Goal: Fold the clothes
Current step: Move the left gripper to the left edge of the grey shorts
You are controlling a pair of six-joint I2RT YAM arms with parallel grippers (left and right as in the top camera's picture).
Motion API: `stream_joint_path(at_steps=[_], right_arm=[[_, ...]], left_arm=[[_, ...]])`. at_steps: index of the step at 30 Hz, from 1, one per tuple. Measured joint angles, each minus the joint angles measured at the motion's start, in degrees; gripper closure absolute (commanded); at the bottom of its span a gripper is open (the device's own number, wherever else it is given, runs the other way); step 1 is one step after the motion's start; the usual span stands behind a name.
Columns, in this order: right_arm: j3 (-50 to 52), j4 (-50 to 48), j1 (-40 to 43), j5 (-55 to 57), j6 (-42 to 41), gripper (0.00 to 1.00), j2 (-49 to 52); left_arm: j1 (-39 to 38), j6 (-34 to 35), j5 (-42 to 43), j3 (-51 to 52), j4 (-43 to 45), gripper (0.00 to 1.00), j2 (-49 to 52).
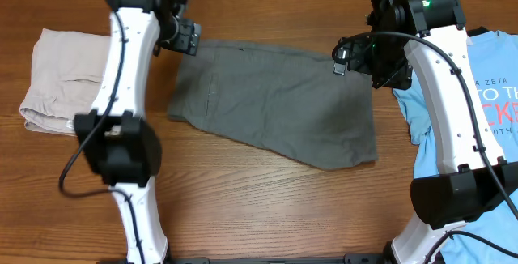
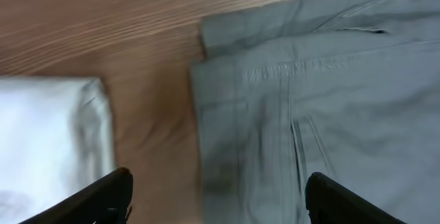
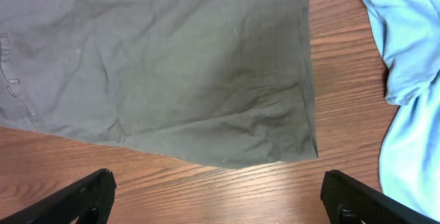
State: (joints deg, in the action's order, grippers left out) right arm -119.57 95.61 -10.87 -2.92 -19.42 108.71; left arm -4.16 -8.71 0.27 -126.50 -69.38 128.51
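Where the wooden worktop (image 1: 243, 207) begins on the left, a folded beige garment (image 1: 61, 82) lies flat. Just right of it, the left arm's fingers (image 2: 103, 196) hang spread wide, holding nothing, over the far left corner of the shorts (image 1: 275, 102). One finger is above bare wood, the other above grey cloth near the waistband. These dark grey shorts lie spread flat in the middle of the worktop, waistband to the left, leg hem to the right, lightly creased. Over their far right corner the right arm's fingers (image 3: 89, 195) are spread wide and empty. A light blue T-shirt (image 1: 494, 94) lies at the right edge, apart from the shorts.
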Motion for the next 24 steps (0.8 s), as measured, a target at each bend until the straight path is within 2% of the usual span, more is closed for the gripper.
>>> stream_joint_path(at_steps=[7,14,24], right_arm=[[0.0,-0.02,0.0,0.0,0.0,0.0,0.0],[0.0,-0.09,0.0,0.02,0.0,0.0,0.0],[0.0,-0.37,0.0,0.17,0.0,0.0,0.0]], left_arm=[[0.02,-3.56,2.8,0.02,6.43,0.18,9.25],[0.04,-4.15,3.43,0.0,12.11,0.17,10.38],[0.04,-6.51,3.43,0.0,14.16,0.15,13.25]])
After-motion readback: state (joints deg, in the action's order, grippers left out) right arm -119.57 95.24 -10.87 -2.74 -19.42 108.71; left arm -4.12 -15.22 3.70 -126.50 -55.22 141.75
